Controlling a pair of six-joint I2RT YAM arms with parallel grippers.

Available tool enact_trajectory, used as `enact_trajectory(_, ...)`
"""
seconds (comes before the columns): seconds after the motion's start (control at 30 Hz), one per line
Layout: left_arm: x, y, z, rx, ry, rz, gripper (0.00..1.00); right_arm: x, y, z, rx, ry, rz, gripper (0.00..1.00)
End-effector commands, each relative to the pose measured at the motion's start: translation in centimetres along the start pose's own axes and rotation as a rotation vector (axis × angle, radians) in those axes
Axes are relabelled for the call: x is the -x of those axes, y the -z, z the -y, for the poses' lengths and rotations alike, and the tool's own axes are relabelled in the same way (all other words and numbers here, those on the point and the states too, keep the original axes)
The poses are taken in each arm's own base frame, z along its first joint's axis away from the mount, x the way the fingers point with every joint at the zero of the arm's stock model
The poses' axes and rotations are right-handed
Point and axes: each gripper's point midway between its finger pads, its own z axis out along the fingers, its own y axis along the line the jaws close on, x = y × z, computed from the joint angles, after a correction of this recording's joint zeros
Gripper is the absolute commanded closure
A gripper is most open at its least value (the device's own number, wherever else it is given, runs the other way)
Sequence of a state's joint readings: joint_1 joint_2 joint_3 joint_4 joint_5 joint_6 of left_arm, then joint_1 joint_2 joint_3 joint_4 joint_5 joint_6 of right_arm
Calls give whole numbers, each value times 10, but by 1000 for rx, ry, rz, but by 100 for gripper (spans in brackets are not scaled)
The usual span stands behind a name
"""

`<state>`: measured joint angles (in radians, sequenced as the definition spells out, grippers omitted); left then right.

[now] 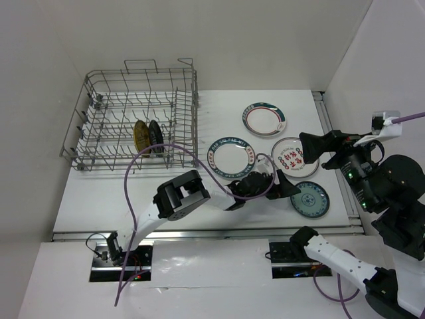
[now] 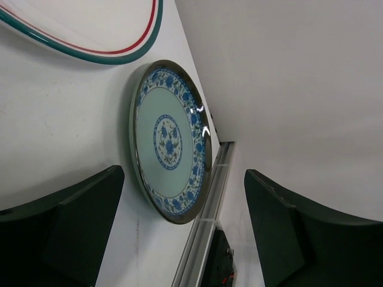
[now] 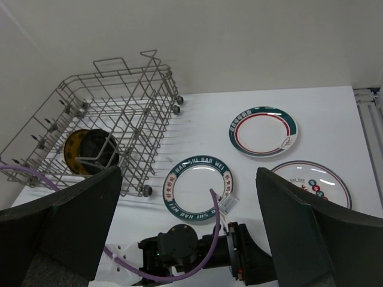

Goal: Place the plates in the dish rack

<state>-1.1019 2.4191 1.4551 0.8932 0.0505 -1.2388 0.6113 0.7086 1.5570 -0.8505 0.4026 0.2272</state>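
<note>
The grey wire dish rack (image 1: 109, 113) stands at the back left and holds the yellow plate (image 1: 140, 135) and the black plate (image 1: 156, 137) upright. Four plates lie flat on the table: green/red rim (image 1: 264, 119), blue-lettered rim (image 1: 232, 157), red-patterned (image 1: 294, 156) and small teal patterned (image 1: 310, 199). My left gripper (image 1: 289, 187) is open and empty, low over the table just left of the teal plate (image 2: 170, 140), which lies ahead of its jaws (image 2: 179, 239). My right gripper (image 1: 313, 151) is open and empty, raised above the red-patterned plate, looking down on the rack (image 3: 108, 113).
A metal rail (image 2: 206, 209) runs along the table's right edge just beyond the teal plate. White walls close in the back and sides. The left arm with its purple cable (image 3: 197, 251) lies across the table in front of the blue-lettered plate (image 3: 197, 186).
</note>
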Motion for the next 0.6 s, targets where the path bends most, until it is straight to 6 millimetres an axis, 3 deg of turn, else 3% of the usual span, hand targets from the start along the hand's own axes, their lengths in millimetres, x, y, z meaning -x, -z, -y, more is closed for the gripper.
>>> enact_trajectory(0.0, -28, 2, -60, 153, 3, -84, 5, 0, -2, -6, 23, -8, -16, 0)
enact_trajectory(0.13, -31, -2, -75, 250, -24, -121, 8, 6, 0, -7, 30, -29, 10, 0)
enact_trajectory(0.4, -14, -1, -74, 356, -36, -134, 11, 18, 2, -15, 64, -40, 30, 0)
enact_trajectory(0.57, -24, -3, -80, 370, -25, -183, 16, 18, 2, -17, 73, -40, 27, 0)
